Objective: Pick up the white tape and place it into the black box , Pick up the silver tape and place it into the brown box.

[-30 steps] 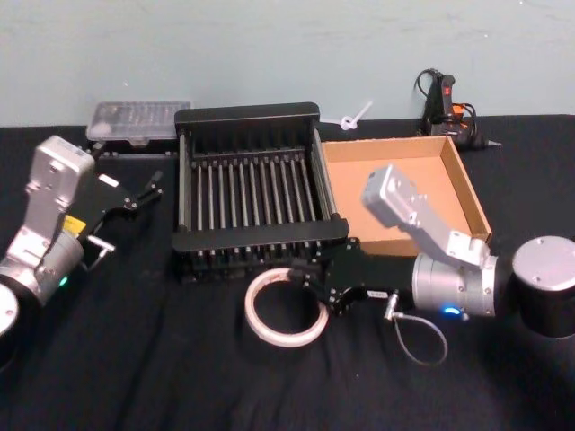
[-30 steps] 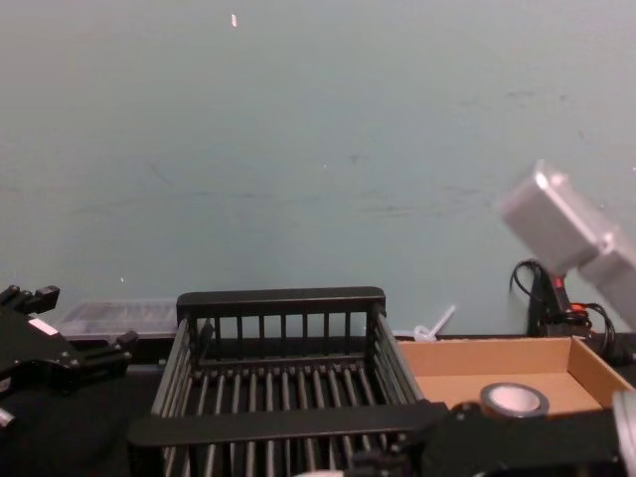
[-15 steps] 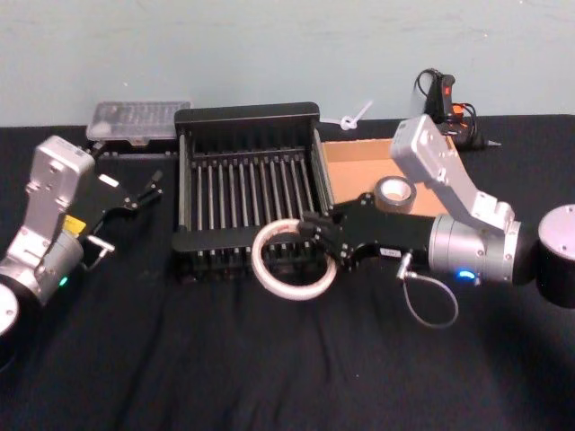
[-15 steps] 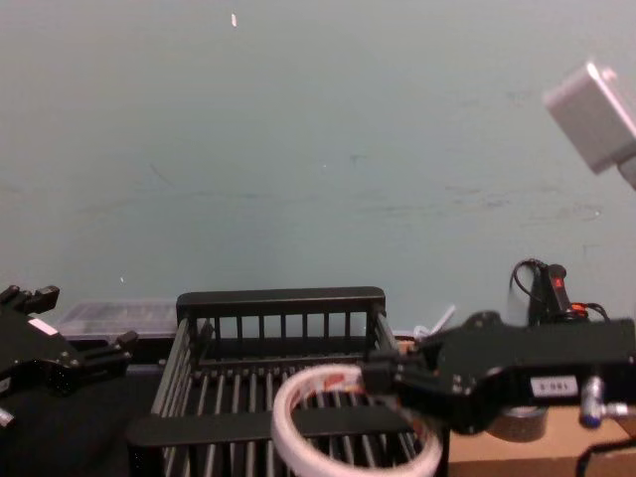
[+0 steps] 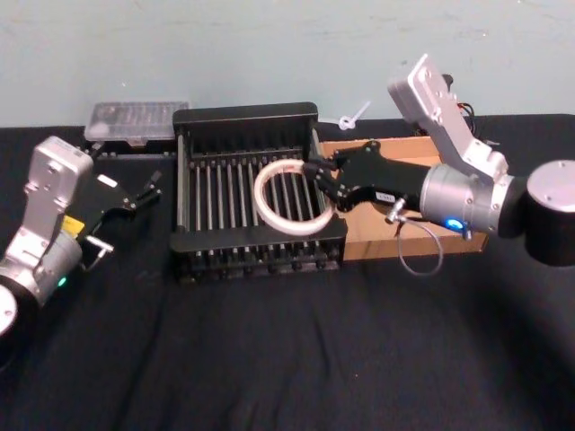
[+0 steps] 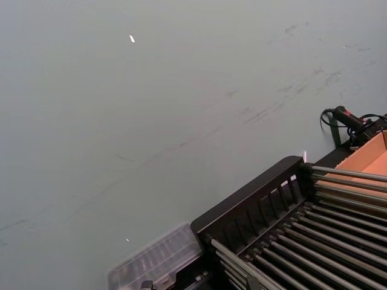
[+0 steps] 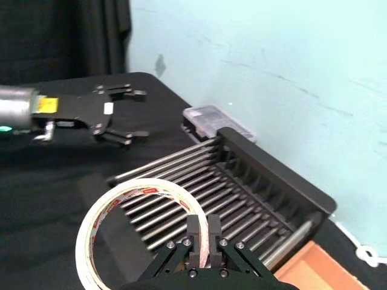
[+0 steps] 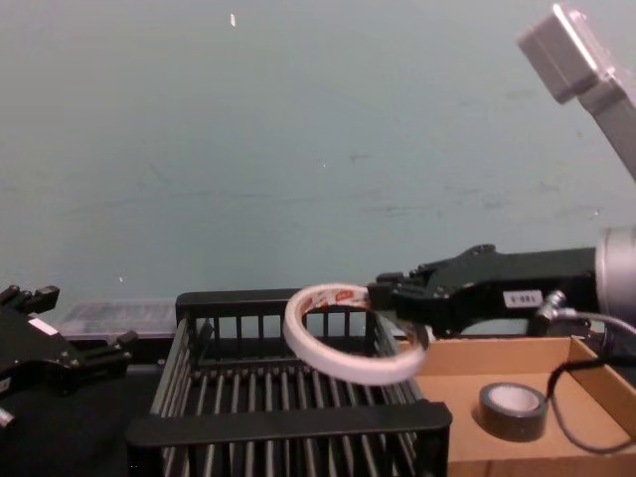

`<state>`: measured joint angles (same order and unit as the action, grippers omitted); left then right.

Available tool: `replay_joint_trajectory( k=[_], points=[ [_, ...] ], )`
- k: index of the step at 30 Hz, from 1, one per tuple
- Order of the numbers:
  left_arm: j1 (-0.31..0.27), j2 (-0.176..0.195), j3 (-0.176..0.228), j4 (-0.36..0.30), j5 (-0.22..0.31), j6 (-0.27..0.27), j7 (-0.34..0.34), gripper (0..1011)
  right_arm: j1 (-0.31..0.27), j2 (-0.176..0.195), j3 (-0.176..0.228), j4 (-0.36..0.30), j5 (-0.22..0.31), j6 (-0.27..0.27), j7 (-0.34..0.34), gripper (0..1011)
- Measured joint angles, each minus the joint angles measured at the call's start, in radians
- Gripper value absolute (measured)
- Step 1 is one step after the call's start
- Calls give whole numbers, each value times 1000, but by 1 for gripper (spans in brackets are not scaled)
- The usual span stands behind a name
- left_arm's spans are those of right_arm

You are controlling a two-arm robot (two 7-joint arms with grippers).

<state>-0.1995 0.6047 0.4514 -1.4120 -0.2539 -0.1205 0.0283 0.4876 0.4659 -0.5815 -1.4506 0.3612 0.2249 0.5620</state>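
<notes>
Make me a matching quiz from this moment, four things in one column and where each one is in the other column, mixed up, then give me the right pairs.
Things:
1. white tape
2. silver tape
3. left gripper
4. clear plastic case

Places:
A. lying in the brown box
B. on the table behind the left gripper, beside the black box
C. held in the right gripper in the air above the black box
D. open over the table, left of the black box

Pairs: 1-C, 2-A, 3-D, 4-B
</notes>
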Motion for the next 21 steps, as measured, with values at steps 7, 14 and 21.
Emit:
replay_joint_trajectory(
  k=[7,14,21],
  points=[
    [0,0,0,0,0,0,0,1001,53,-45,-9,63,-26,44,-33,91],
    [0,0,0,0,0,0,0,1001,121,-114,-19,162,-66,93,-72,91],
    [0,0,0,0,0,0,0,1001,175,-176,-28,266,-102,101,-84,91]
  ],
)
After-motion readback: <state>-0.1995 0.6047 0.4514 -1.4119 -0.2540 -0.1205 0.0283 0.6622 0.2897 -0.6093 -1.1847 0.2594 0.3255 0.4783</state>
